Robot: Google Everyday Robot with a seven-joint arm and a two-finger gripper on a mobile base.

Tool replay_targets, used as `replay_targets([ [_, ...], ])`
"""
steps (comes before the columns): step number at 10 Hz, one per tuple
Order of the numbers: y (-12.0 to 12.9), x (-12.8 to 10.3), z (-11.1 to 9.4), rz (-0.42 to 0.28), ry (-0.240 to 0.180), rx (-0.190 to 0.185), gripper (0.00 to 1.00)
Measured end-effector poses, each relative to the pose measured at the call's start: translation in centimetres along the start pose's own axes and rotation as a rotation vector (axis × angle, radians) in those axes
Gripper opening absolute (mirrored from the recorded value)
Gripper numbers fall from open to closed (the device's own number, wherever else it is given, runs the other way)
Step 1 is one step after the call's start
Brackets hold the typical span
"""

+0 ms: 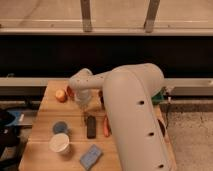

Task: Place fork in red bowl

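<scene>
The red bowl [61,95] is small, round and orange-red, and sits near the far left corner of the wooden table [40,125]. My gripper [82,103] hangs at the end of the big white arm [132,115], just right of the bowl and close to it, low over the table. I can just make out the fork, blurred, below the gripper.
In front of the gripper lie a black-handled utensil [91,126] and a red-orange handled tool [105,126]. A blue-grey round object [60,127], a white cup [60,143] and a blue sponge [90,156] stand front left. A green object [159,96] is at the right edge.
</scene>
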Motion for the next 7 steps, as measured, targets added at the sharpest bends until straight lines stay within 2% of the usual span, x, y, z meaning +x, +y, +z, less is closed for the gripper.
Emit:
replay_targets([
  [3,-1.7,-0.1,-2.7,0.029,-0.055,-0.026,0.0],
  [7,-4.8,-0.7,-8.0,0.07,-0.146,-0.022,0.0],
])
